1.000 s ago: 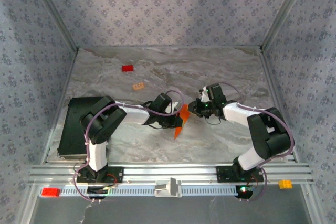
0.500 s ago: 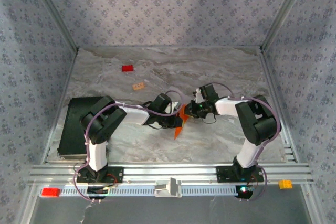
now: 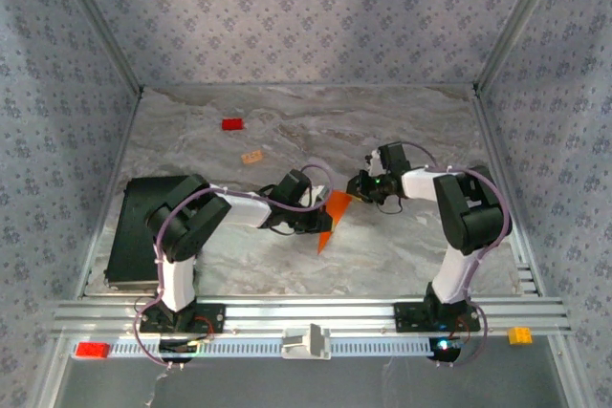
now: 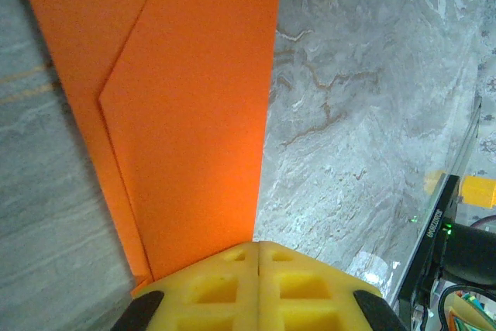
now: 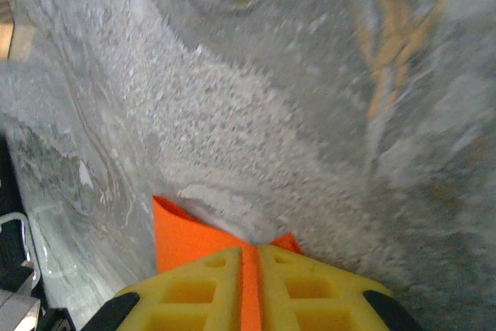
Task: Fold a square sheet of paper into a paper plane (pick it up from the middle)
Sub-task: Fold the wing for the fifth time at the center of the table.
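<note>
The folded paper (image 3: 331, 209) sits mid-bench between the arms, with its long axis running from a wide far end to a point nearer the bases. The left gripper (image 3: 316, 220) is pressed together on its left edge. The right gripper (image 3: 358, 191) is slightly open, with the far right corner between its fingers. Both arms are equally near, so the next crease likely turns on that axis between them.
</note>
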You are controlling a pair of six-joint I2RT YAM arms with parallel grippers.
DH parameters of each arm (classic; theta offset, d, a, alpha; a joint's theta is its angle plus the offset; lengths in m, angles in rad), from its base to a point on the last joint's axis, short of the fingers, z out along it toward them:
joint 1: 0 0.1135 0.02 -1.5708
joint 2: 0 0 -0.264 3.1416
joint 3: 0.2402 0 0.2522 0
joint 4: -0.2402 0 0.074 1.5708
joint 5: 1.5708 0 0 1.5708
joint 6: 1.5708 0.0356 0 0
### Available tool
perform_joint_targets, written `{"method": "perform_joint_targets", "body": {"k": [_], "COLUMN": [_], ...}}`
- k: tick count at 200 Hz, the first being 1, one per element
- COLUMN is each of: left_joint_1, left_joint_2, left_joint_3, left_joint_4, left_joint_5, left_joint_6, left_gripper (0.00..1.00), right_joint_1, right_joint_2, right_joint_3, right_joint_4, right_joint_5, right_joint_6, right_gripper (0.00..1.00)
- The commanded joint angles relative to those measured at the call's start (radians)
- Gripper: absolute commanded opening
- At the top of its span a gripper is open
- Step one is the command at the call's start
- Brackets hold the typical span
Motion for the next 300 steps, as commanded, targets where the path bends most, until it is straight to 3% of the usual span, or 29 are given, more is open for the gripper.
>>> {"method": "perform_joint_targets", "body": {"k": [1, 64, 121, 193, 236, 300], "left_joint_1": [-0.001, -0.001, 0.000, 0.000, -0.001, 0.000], "left_joint_2": [0.057, 0.051, 0.042, 0.040, 0.036, 0.027], "left_joint_3": [-0.053, -0.052, -0.055, -0.060, -0.060, -0.044], "left_joint_4": [-0.142, -0.142, -0.130, -0.109, -0.111, -0.124], "left_joint_5": [-0.024, -0.026, -0.032, -0.027, -0.028, -0.019], "left_joint_6": [0.013, 0.013, 0.006, -0.004, -0.007, -0.001], "left_gripper": [0.00, 0.00, 0.00, 0.00, 0.00, 0.00], "right_joint_1": [-0.036, -0.038, 0.004, 0.101, 0.102, 0.066], "right_joint_2": [0.024, -0.112, -0.164, -0.144, -0.082, -0.006], "right_joint_3": [0.020, 0.002, -0.051, -0.060, -0.037, -0.061], "right_joint_4": [-0.031, -0.048, -0.006, -0.005, -0.022, -0.051], "right_joint_5": [0.112, 0.107, 0.016, 0.011, 0.000, 0.082], "right_joint_6": [-0.027, -0.033, 0.006, 0.006, -0.018, -0.028], "right_gripper": [0.15, 0.17, 0.17, 0.17, 0.17, 0.14]}}
